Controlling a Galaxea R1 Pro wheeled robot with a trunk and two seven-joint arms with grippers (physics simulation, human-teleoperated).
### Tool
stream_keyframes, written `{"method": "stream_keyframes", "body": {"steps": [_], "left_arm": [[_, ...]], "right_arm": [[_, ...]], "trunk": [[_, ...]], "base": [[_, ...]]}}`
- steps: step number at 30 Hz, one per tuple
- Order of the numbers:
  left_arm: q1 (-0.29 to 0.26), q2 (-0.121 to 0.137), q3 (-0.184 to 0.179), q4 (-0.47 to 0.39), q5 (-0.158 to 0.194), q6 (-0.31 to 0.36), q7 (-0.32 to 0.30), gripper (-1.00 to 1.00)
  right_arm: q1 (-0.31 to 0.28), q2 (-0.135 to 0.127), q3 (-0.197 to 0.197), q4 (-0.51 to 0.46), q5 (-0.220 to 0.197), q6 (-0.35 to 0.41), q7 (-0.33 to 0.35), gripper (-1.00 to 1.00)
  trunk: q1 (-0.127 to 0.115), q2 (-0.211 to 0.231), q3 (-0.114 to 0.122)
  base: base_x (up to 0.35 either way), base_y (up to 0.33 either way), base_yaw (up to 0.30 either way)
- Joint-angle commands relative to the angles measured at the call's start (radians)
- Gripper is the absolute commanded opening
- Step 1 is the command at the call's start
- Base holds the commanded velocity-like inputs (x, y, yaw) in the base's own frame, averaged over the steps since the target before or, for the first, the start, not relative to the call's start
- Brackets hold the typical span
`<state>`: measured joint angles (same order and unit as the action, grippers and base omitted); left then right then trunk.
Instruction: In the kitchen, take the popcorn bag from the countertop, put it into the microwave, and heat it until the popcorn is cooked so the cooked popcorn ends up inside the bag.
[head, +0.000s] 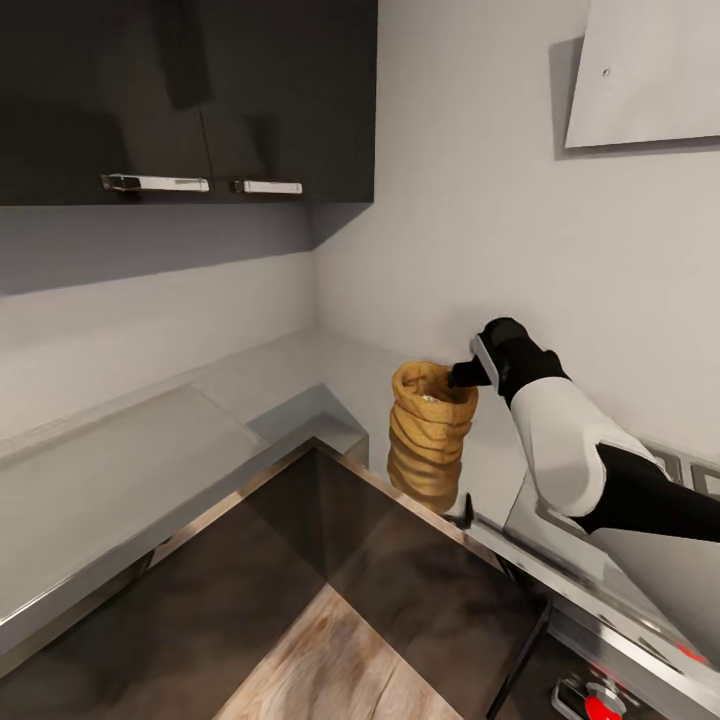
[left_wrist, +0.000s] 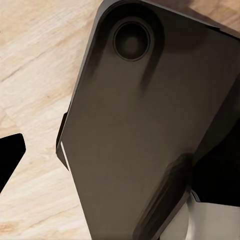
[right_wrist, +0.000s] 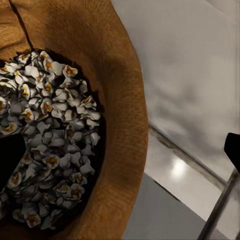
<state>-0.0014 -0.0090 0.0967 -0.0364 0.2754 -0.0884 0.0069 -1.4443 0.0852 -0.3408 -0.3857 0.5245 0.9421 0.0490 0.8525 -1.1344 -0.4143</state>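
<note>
Golden-brown paper: the popcorn bag (head: 430, 436) stands upright at the tabletop (head: 120, 470) corner, with your right claw (head: 467, 374) at its rim.

From your head view the bag sits just right of centre, on the grey tabletop's edge above the dark cabinet fronts (head: 300, 560). Your right claw reaches in from 3 o'clock and meets the rolled rim at the bag's 1 o'clock side; whether it grips the rim or only touches it cannot be told. The right wrist view looks down into the bag at white, yellow-centred popcorn (right_wrist: 47, 145). Your left claw's state cannot be told; its wrist view faces a dark panel (left_wrist: 145, 130) over wood floor (left_wrist: 35, 65).
</note>
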Motion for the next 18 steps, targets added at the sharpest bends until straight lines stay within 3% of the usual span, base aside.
{"method": "stream_keyframes", "body": {"steps": [1,9,13,18], "left_arm": [[0.000,0.000,0.008,0.000,-0.001,-0.002,0.001,1.00],[0.000,0.000,0.009,0.000,-0.001,-0.002,0.001,1.00],[0.000,-0.001,0.009,0.000,-0.001,-0.002,0.001,1.00],[0.000,0.000,0.009,0.000,-0.001,-0.002,0.002,1.00]], "right_arm": [[-0.001,-0.003,-0.007,0.003,0.009,-0.001,0.009,1.00],[0.000,-0.004,-0.007,0.009,0.010,-0.011,0.016,1.00],[0.016,-0.004,-0.008,0.011,0.008,-0.095,0.016,1.00],[0.033,-0.005,-0.009,0.011,-0.044,-0.120,0.014,1.00]], "trunk": [[0.000,-0.001,-0.001],[0.000,-0.001,-0.001],[0.000,-0.001,-0.001],[0.000,-0.001,-0.001]], "base": [[0.000,0.000,0.000],[0.000,0.000,0.000],[0.000,0.000,0.000],[0.000,0.000,0.000]]}}
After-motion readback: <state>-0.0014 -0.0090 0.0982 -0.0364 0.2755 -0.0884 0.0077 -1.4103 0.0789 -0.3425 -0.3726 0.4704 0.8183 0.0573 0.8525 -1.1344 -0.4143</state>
